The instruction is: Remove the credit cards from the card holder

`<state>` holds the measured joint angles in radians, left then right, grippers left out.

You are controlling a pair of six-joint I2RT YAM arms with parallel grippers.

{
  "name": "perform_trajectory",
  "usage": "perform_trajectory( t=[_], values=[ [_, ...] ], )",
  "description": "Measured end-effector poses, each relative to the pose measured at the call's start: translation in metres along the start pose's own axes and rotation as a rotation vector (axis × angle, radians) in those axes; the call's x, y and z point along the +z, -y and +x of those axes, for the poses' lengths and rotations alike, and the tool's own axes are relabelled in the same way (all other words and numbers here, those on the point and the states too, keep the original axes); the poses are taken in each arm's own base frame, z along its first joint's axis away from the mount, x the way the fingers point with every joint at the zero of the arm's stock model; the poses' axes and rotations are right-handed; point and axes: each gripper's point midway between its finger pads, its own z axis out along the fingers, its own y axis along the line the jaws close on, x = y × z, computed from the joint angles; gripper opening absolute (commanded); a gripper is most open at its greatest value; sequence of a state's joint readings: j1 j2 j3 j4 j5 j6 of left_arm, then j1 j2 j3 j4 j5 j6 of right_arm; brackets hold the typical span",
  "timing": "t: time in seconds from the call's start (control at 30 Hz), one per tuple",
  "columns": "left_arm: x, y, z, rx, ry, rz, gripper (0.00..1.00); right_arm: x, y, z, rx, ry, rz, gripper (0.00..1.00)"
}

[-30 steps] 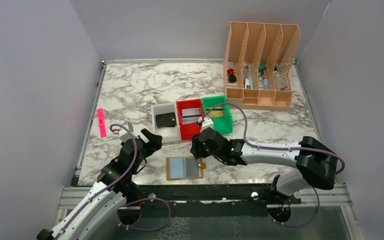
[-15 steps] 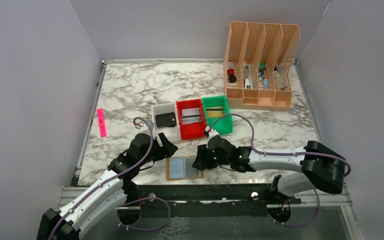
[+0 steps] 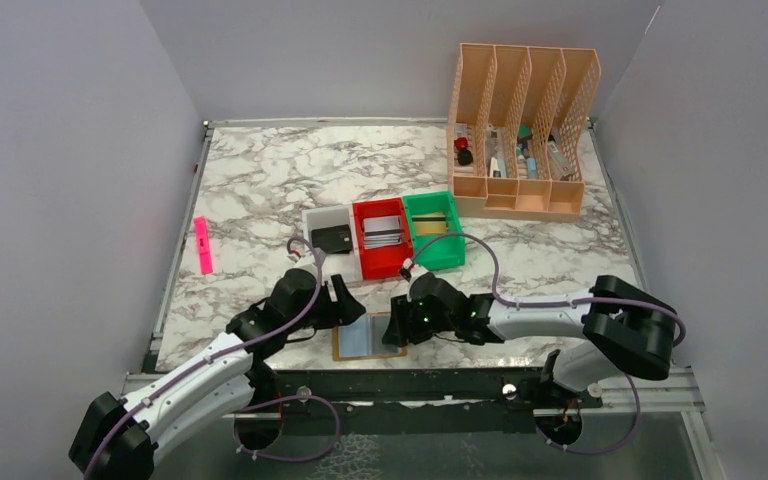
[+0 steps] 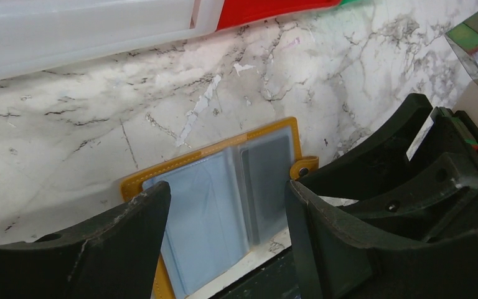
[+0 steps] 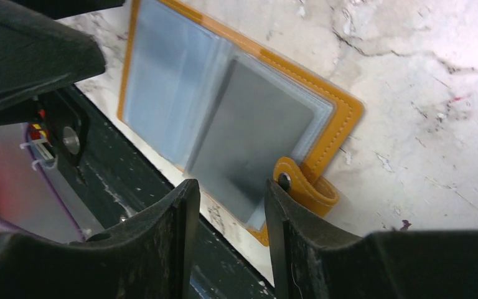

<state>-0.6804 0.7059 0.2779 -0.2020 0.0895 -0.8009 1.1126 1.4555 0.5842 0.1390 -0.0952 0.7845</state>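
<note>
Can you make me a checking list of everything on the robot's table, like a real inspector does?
Surface: marble table, no spills seen.
Job's things: card holder lies open and flat at the near edge, with something grey in one clear pocket.
Clutter: white bin, red bin and green bin in a row; pink marker on the left; orange file rack at the back right.
Grippers: left gripper and right gripper are both open over the holder and hold nothing.
Cables: purple cable runs along each arm.
Surroundings: grey walls on three sides.
</note>
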Motion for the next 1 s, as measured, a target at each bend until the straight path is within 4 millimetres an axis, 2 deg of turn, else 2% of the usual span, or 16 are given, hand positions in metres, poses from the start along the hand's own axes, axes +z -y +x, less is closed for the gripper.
perform_trajectory(
  t=[0.1,0.27,0.57,1.0],
  values=[
    [0.002,0.001,0.006,0.011,-0.021,-0.001,0.71,0.002,0.007,0.004,0.008,-0.014,0.031,0.47],
    [0.003,0.001,0.010,0.019,-0.034,-0.002,0.70,0.003,0.011,0.000,0.013,0.004,0.061,0.47],
    [0.006,-0.016,0.022,-0.016,-0.033,-0.045,0.69,0.004,0.011,0.000,0.030,0.005,0.061,0.46],
    [0.006,-0.014,0.025,-0.039,-0.013,-0.019,0.66,0.007,0.003,0.000,0.066,0.000,0.027,0.45]
  ],
)
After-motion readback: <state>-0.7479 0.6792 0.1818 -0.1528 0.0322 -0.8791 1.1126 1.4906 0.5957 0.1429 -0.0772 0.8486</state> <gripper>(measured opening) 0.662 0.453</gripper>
